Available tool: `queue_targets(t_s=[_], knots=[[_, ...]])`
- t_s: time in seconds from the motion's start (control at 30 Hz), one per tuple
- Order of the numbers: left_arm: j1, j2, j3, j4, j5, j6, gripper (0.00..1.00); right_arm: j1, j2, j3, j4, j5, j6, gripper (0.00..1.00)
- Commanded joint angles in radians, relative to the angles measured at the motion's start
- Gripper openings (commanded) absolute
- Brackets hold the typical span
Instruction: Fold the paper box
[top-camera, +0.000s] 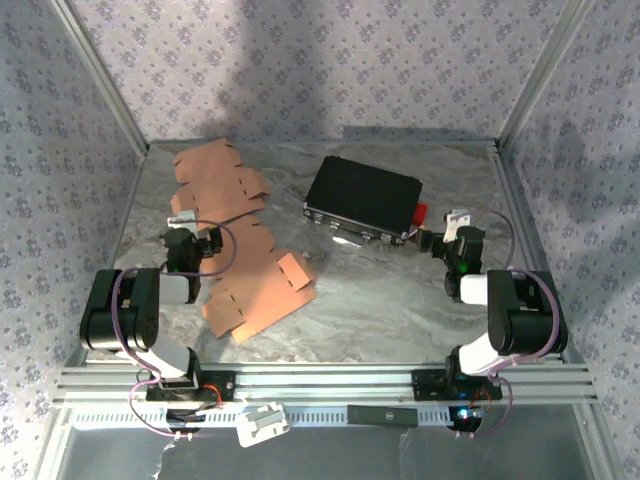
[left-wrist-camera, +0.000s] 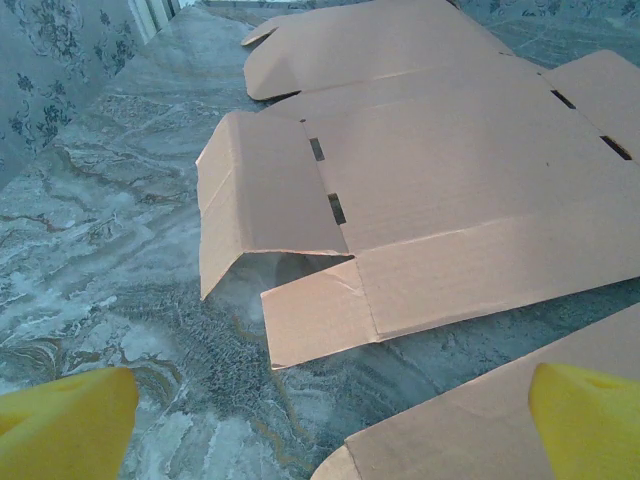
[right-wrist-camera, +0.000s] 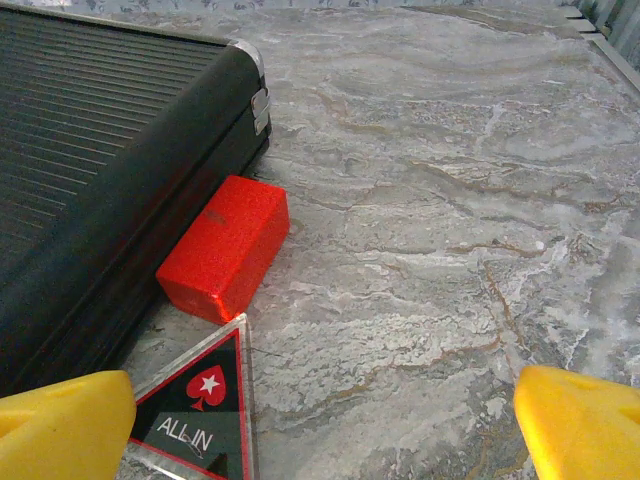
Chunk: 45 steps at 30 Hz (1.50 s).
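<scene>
Progress: folding barely begun, with both grippers empty.
Nearest you, the left gripper (left-wrist-camera: 325, 428) is spread wide, holding nothing, just short of the paper box (left-wrist-camera: 470, 190). The right gripper (right-wrist-camera: 320, 430) also gapes empty, near the red block (right-wrist-camera: 225, 245) and the black case (top-camera: 362, 197). Farther out, the box lies flat on the table (top-camera: 400, 290), with one side flap (left-wrist-camera: 255, 190) partly raised. You have nearly every crease left.

Matt brown cardboard on the flat box blank (left-wrist-camera: 470, 190), and the counter (right-wrist-camera: 450, 200) looks like smooth, veined marble. There's the ribbed black case (right-wrist-camera: 90, 130) with a shiny metal latch (right-wrist-camera: 260, 105), and the red block (right-wrist-camera: 225, 245) has a fine sparkly grain.
</scene>
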Motion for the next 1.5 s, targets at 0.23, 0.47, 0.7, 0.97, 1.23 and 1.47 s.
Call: queue_targets(t_s=[0.23,0.47,0.7,0.97,1.23,1.47], knots=[[-0.002,0.0,0.021,0.006,0.01,0.01,1.0,-0.004,0.007,0.022,-0.004,-0.01,-0.017,0.99],[-0.002,-0.001,0.022,0.005,0.009,0.01,1.0,-0.003,0.008,0.022,-0.005,-0.01,-0.017,0.99],[-0.001,0.0,0.023,0.005,0.013,0.009,1.0,-0.004,0.007,0.023,-0.005,-0.01,-0.017,0.99],[-0.001,0.0,0.023,0.005,0.013,0.009,1.0,0.003,0.003,0.022,-0.001,0.03,-0.013,0.99],[-0.219,-0.288,0.054,-0.179,-0.227,0.169,1.0,0.098,-0.271,-0.002,-0.144,0.244,-0.042,0.99],[-0.281,-0.518,0.513,-0.997,-0.314,-0.205,1.0,0.221,-0.676,0.281,-0.661,0.348,-0.005,0.99]])
